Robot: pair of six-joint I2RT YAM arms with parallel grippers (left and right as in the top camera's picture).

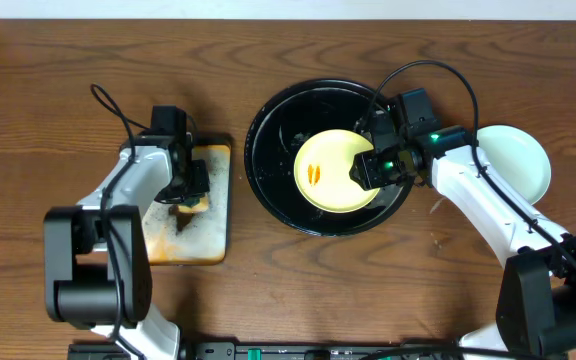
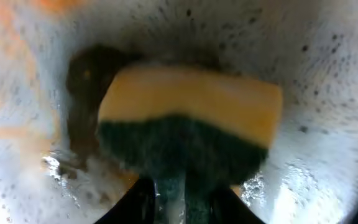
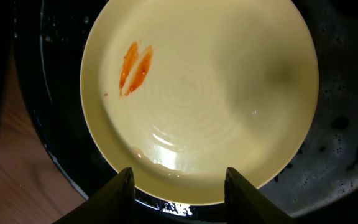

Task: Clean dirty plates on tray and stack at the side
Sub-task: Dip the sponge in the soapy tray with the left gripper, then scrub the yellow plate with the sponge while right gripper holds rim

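Observation:
A pale yellow plate (image 1: 330,175) with two orange smears lies in the round black tray (image 1: 271,150). It fills the right wrist view (image 3: 216,81), with the black tray (image 3: 344,93) around it. My right gripper (image 1: 373,168) is open just above the plate's right edge, both fingers side by side along the near rim (image 3: 179,194). A pale blue-green plate (image 1: 518,160) lies on the table to the right of the tray; I cannot tell whether another lies under it. My left gripper (image 1: 190,195) is shut on a yellow and green sponge (image 2: 191,118), fingers (image 2: 185,190) pinching its green side.
The sponge sits in a rectangular rust-stained metal tray (image 1: 196,242) left of the black tray; its wet, speckled floor (image 2: 328,74) shows in the left wrist view. The table is brown wood (image 1: 58,110). A cable loops over the black tray's far right.

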